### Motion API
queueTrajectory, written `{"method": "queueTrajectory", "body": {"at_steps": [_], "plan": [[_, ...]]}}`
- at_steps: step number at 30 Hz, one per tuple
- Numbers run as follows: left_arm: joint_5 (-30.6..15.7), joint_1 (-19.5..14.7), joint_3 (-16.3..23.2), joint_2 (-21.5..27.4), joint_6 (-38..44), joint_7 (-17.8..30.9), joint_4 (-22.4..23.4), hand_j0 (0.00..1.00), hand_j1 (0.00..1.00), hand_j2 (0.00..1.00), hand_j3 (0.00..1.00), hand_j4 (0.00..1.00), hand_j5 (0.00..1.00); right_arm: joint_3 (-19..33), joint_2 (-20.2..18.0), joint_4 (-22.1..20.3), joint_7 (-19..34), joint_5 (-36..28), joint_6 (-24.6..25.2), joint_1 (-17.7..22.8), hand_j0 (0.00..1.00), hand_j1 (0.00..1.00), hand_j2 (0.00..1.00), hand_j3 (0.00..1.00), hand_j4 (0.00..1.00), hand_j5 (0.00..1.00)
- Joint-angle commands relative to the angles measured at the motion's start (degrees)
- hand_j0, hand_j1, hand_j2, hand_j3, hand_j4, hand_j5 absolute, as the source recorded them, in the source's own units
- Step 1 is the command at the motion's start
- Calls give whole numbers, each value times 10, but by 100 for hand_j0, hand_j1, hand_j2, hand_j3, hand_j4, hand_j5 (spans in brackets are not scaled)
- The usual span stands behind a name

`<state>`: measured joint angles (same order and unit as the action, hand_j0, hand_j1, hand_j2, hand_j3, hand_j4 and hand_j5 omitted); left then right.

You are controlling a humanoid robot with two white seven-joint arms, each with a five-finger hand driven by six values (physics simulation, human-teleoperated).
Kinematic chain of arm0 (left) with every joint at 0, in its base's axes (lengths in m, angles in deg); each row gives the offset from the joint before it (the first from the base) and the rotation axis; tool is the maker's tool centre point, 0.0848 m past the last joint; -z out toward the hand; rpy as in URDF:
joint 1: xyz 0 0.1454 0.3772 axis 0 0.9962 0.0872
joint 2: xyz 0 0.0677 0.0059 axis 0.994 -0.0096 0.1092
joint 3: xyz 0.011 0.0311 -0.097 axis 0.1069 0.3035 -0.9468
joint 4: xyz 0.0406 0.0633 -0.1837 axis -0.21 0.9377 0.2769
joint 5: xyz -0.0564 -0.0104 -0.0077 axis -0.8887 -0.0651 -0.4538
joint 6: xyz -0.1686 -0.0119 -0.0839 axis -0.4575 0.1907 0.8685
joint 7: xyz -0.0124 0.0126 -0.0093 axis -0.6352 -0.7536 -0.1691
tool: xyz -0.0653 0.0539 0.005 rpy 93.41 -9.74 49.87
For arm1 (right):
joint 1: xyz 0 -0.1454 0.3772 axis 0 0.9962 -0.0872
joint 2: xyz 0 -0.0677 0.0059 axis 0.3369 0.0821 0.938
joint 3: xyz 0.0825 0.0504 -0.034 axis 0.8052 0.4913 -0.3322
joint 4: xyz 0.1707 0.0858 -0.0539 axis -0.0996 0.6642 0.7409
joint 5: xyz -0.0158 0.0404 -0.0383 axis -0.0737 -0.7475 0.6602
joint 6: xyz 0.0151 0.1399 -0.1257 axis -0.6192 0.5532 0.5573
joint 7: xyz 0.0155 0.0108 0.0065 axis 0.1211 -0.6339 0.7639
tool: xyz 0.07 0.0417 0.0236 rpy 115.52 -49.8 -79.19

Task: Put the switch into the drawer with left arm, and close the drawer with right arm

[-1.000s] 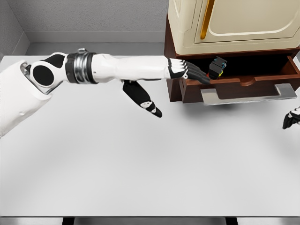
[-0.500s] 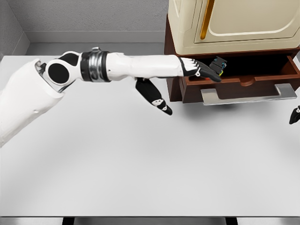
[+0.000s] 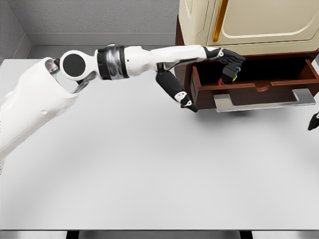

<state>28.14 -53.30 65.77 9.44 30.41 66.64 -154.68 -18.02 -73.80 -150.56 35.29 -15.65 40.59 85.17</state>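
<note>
The switch [image 3: 229,74], a small black block with red, yellow and blue marks, rests inside the open brown drawer [image 3: 239,92], near its left end. My left hand [image 3: 225,56] reaches across from the left. Its fingers [image 3: 233,58] curl over the top of the switch without gripping it, while the thumb [image 3: 175,92] hangs down outside the drawer's left corner. A flat silver handle [image 3: 264,100] sticks out from the drawer front. Only a dark tip of my right hand [image 3: 314,121] shows at the right edge, below and right of the handle.
The drawer belongs to a brown base under a cream cabinet [image 3: 249,25] with a gold door handle [image 3: 218,20], at the table's back right. The white table [image 3: 149,169] stretches in front. A grey wall runs behind.
My left arm has stretched further right and lifted, while the switch has stayed in about the same place inside the drawer. The right hand has sunk toward the right edge.
</note>
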Motion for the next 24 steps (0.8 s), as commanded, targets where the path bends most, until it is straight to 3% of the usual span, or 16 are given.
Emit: {"method": "queueTrajectory", "body": {"at_steps": [1,7,9,17,24], "plan": [[-32,0,0,-16,77,0,-6,100,100,100,100,100,100,1,0,0,0,-4,2,0,33,33,33,33,33,33],[-32,-8,13,-31,100,0,-4,100,100,100,100,100,100,4,-1,0,0,-4,2,0,33,33,33,33,33,33],[-31,-18,14,-40,175,0,-3,100,100,100,100,100,100,4,-1,0,0,-4,2,0,33,33,33,33,33,33],[-42,-30,10,-39,248,0,3,100,100,100,100,100,100,6,-2,0,0,-4,2,0,33,33,33,33,33,33],[-34,-39,10,-67,245,0,96,100,100,100,100,100,100,6,-3,0,0,-4,2,3,34,34,34,34,34,34]]}}
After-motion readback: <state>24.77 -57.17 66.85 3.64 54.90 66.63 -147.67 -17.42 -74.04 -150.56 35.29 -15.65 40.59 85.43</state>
